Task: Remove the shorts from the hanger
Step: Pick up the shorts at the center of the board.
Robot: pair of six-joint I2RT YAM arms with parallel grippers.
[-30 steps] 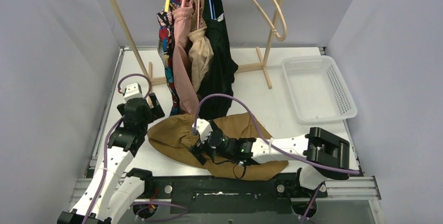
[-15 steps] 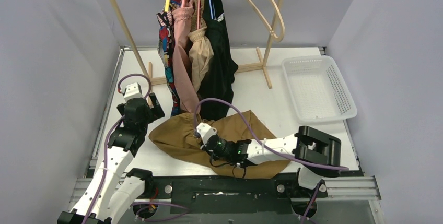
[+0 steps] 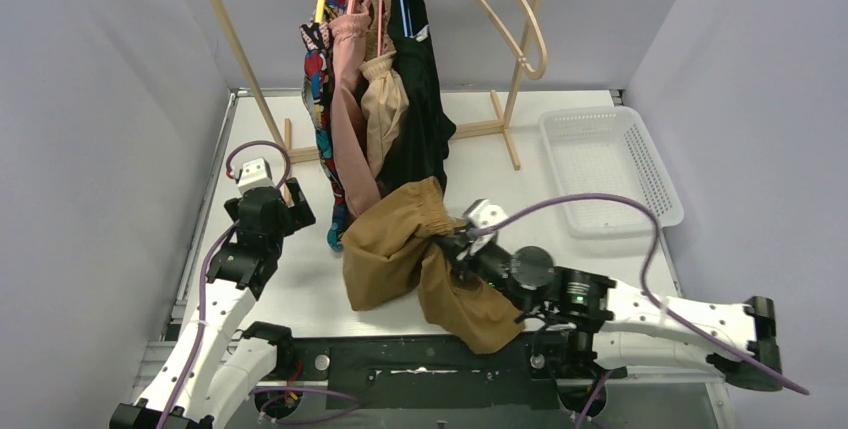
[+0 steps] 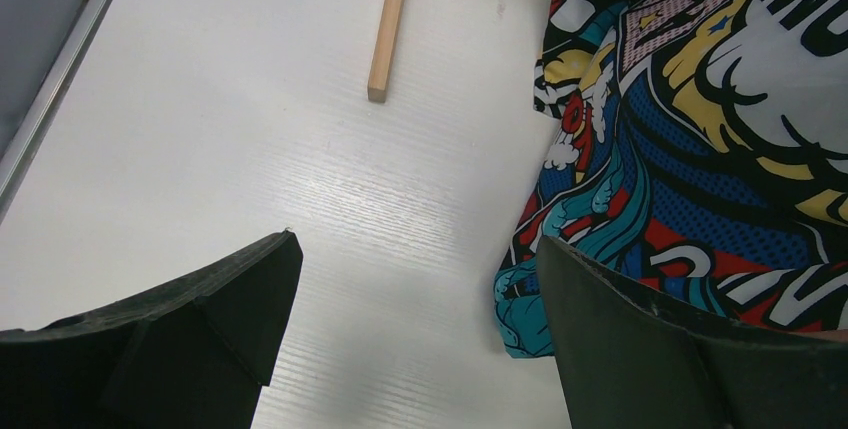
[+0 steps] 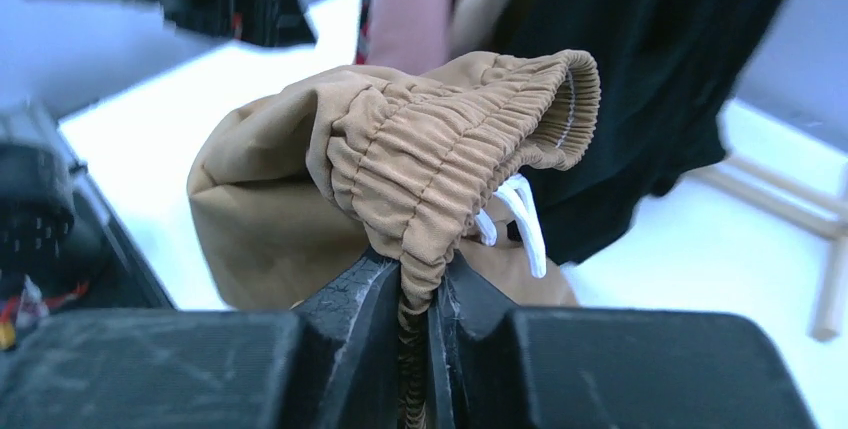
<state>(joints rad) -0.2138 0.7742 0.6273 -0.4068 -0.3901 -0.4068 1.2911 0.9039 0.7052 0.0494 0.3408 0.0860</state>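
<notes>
Tan-brown shorts [image 3: 400,249] are clamped at the gathered waistband between the closed fingers of the right gripper [image 5: 420,274], and a white drawstring [image 5: 515,224] is seen dangling beside the pinch. The cloth is bunched near the front middle of the white table [image 3: 540,189], its folds drooping from the grip. Four other pairs are hung on the wooden rack [image 3: 240,59] behind: comic-print shorts [image 3: 320,79], dusty pink shorts [image 3: 348,99], beige shorts [image 3: 385,109] and black shorts [image 3: 420,109]. The left gripper [image 4: 417,244] is held wide apart, holding nothing, over the table just beside the comic-print hem. A white basket [image 3: 662,174] is set at the right
</notes>
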